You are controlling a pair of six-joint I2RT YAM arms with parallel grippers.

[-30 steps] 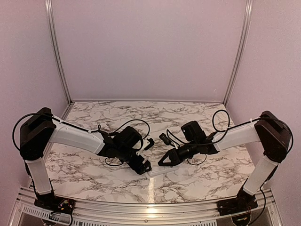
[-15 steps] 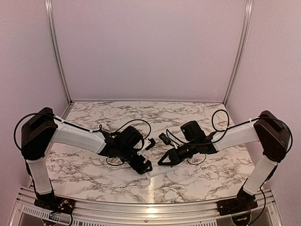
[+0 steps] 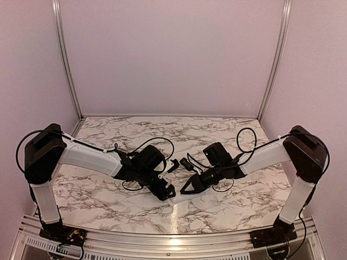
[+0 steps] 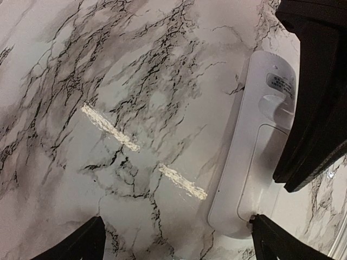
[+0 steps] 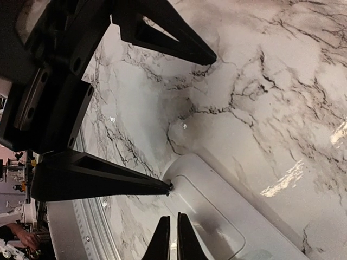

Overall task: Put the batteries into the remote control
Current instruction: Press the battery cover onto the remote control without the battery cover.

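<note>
The white remote control lies back-up on the marble table, its battery cover on top. It also shows in the top view and the right wrist view. My left gripper is open wide, and one fingertip touches the notch at the cover's end. My right gripper is shut and empty, with its tips just above the cover. Two small dark pieces sit behind the grippers. They are too small to tell whether they are the batteries.
The table's metal front rail runs close in front of the remote. Metal posts and pale walls close in the back. Both grippers nearly meet over the remote.
My right arm has shifted a little left and nearer to the remote's end. My left gripper has stayed in place on the remote.
</note>
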